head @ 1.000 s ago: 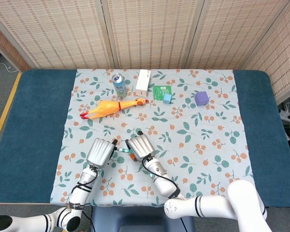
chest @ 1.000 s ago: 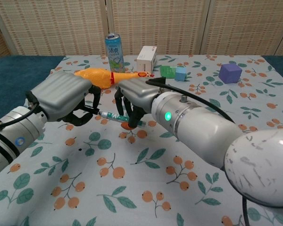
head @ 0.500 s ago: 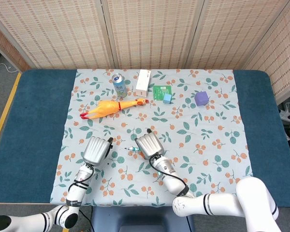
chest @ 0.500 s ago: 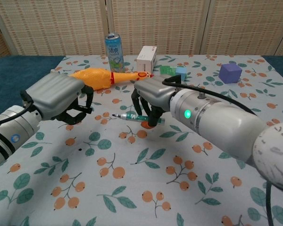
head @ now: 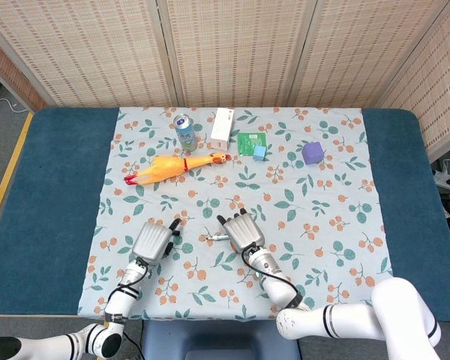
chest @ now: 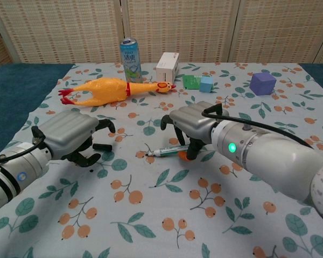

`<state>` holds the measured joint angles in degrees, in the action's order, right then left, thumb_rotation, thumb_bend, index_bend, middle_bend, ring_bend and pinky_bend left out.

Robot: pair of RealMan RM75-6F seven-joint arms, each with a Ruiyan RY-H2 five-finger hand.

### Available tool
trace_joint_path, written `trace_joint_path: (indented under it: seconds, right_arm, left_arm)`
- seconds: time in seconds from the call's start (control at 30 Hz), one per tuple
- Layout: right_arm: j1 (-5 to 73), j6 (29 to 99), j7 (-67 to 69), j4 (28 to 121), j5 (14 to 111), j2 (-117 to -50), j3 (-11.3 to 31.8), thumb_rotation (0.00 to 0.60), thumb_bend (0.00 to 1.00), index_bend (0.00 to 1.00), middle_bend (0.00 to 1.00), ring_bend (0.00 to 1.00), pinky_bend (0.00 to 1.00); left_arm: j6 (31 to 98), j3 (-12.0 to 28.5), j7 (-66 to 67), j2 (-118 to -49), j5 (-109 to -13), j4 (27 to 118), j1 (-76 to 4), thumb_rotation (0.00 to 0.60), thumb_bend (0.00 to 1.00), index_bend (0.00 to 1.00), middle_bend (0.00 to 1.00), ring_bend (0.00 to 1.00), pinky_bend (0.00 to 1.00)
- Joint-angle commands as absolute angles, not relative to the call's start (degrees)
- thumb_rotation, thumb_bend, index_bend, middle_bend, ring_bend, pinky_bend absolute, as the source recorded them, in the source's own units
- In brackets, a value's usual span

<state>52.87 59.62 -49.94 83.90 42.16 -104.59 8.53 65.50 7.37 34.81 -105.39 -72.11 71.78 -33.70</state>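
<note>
A slim marker pen (chest: pixel 166 152) lies nearly level just above the floral cloth (chest: pixel 151 215), its bare tip pointing left. My right hand (chest: pixel 192 124) grips the pen's right end, fingers curled down over it; in the head view the pen (head: pixel 214 238) sticks out left of that hand (head: pixel 240 231). My left hand (chest: pixel 71 134) sits low at the left with its fingers curled, and a small black cap (chest: pixel 102 146) lies on the cloth beside them. A gap of cloth separates cap and pen tip. From the head view the left hand (head: pixel 153 241) shows only its back.
Far side of the cloth: a yellow rubber chicken (chest: pixel 110 87), a drink can (chest: pixel 129 52), a white box (chest: pixel 167 66), a green card (chest: pixel 192 81) with a small blue cube (chest: pixel 206 84), and a purple cube (chest: pixel 262 83). Blue table (head: pixel 60 187) flanks the cloth.
Both hands moved apart and lower. The cap came off the pen and now lies by the left hand; the right hand carried the pen to the right.
</note>
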Motion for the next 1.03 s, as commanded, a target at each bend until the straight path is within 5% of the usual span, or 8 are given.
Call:
trace_joint_path:
  seconds: [0.03,0.23,0.37,0.43,0.53,0.7,0.83,1.03]
  right_arm:
    - [53.1,59.7,-51.2,86.1,40.3,-103.3,9.1,0.6,0.26,0.0,0.23,0.21,0.23]
    - [50.4,63.2,-49.9,96.5,42.6,-95.6,7.6,0.6,0.21,0.0,0.14,0.12,0.17]
    - [43.6,70.5,-46.9,109.1,50.2,-84.8,1.7,0.6,0.19,0.0,0.04,0.01,0.05]
    - [38.9,75.3,-43.5,112.2,57.4,-80.0,-3.0,0.6,0.18,0.0,0.01,0.0,0.01]
    - [29.0,84.9,-34.5,110.3,70.8,-73.6,-12.1,0.6,0.18,0.0,0.0,0.0,0.0]
    - [17.4,97.8,-24.4,100.1,81.4,-68.8,-18.3,0.6,0.18,0.0,0.0,0.0,0.0]
    - [10.7,105.4,-19.0,93.3,85.0,-67.0,-18.6,0.6,0.17,0.0,0.0,0.0,0.0]
    - [8.5,105.5,-15.0,96.7,84.4,-62.0,-15.4,0.6,0.15,0.0,0.0,0.0,0.0]
  left_arm:
    - [65.9,7.5,35.2,-104.4,-72.3,73.3,-33.5,0.6,0.33,0.08,0.81,0.88,1.0]
    - [70.2,6.2,34.2,-97.1,-75.4,83.1,-31.2,0.6,0.33,0.07,0.68,0.81,0.96]
    - [74.5,2.2,25.9,-87.4,-80.1,91.7,-26.6,0.6,0.33,0.04,0.33,0.41,0.83]
    - [77.0,-0.9,19.9,-82.9,-83.3,93.6,-23.8,0.6,0.33,0.01,0.15,0.17,0.63]
    - [82.2,-7.0,8.8,-77.4,-89.5,90.2,-18.8,0.6,0.33,0.0,0.03,0.01,0.32]
    - [90.2,-8.5,3.0,-75.5,-89.7,80.1,-11.8,0.6,0.34,0.0,0.0,0.0,0.09]
    - [91.0,-7.8,-1.7,-73.4,-89.6,77.1,-10.6,0.6,0.35,0.0,0.0,0.0,0.05]
    - [92.8,-6.8,-0.1,-72.6,-90.9,77.2,-9.2,0.6,0.35,0.0,0.0,0.0,0.04]
